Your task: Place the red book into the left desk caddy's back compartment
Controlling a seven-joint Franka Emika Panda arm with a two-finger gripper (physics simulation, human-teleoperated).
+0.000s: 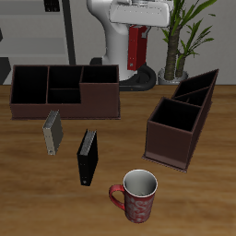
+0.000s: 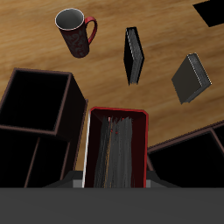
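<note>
High above the back of the table, my gripper [image 1: 136, 39] is shut on the red book [image 1: 137, 53], which hangs upright under the white hand. The wrist view shows the red book [image 2: 116, 144] edge-on, its page edges showing, between my gripper [image 2: 115, 179] fingers. The left desk caddy [image 1: 182, 138] stands nearer the table's front edge, well below and to one side of the book. Its back compartment [image 1: 199, 89] has sloping walls and looks empty. In the wrist view the left desk caddy [image 2: 66, 109] lies beside the book, with the back compartment [image 2: 26, 166] in shadow.
A long wide caddy [image 1: 64, 111] stands farther back on the other side. A grey book [image 1: 53, 133] and a black book [image 1: 86, 157] stand in front of it. A red patterned mug [image 1: 138, 195] sits near the front edge. A potted plant [image 1: 180, 41] stands at the back.
</note>
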